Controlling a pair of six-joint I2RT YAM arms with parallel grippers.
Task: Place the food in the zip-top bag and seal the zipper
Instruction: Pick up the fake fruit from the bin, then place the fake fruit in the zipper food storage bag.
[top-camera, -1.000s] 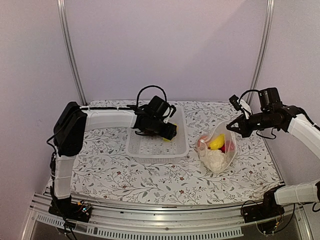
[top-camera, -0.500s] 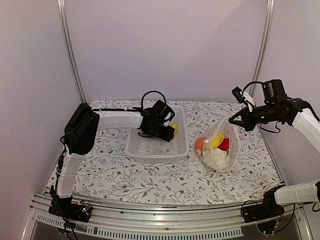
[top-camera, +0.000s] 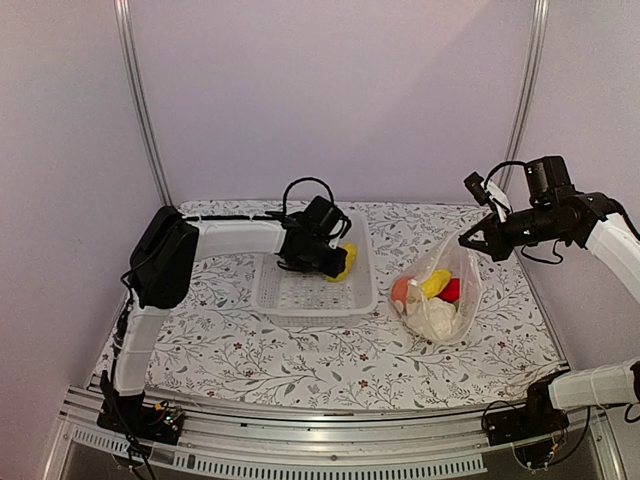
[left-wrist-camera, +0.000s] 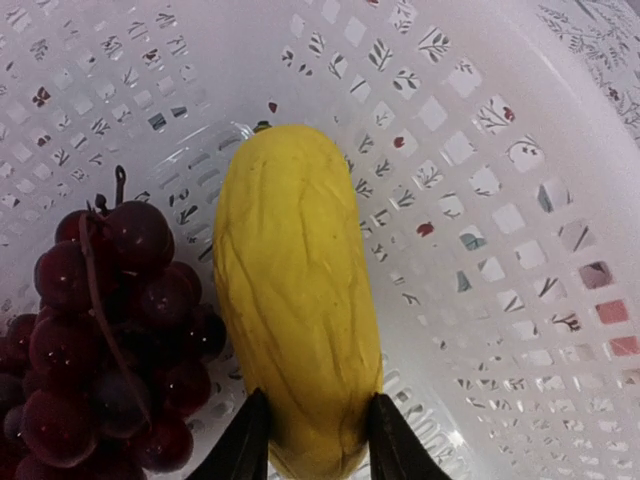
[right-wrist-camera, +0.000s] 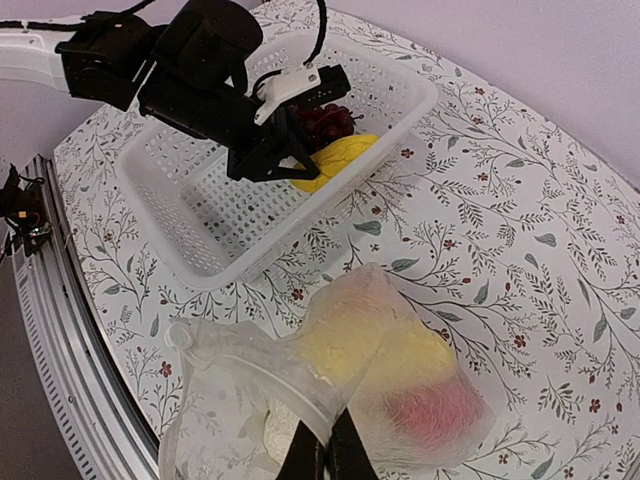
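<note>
My left gripper (top-camera: 335, 262) is inside the white basket (top-camera: 315, 305), closing on a yellow piece (left-wrist-camera: 295, 300) that fills the gap between its fingers. The dark grape bunch (left-wrist-camera: 110, 330) lies beside it on the basket floor. My right gripper (top-camera: 468, 240) is shut on the mouth edge of the zip-top bag (top-camera: 440, 290) and holds it up and open. Inside the bag are an orange pumpkin (top-camera: 400, 290), a yellow piece (top-camera: 433, 283), a red pepper (top-camera: 452, 290) and a white cauliflower (top-camera: 430, 315). The zipper (right-wrist-camera: 270, 365) runs along the raised mouth edge.
The basket (right-wrist-camera: 250, 260) stands on the flowered cloth just left of the bag (right-wrist-camera: 400, 370). The left arm (right-wrist-camera: 200, 60) reaches over the basket's far side. Metal frame posts (top-camera: 140, 100) stand at the back corners.
My right gripper has raised the bag's mouth edge higher. My left gripper has moved lower in the basket, and the yellow piece now shows more at its tip.
</note>
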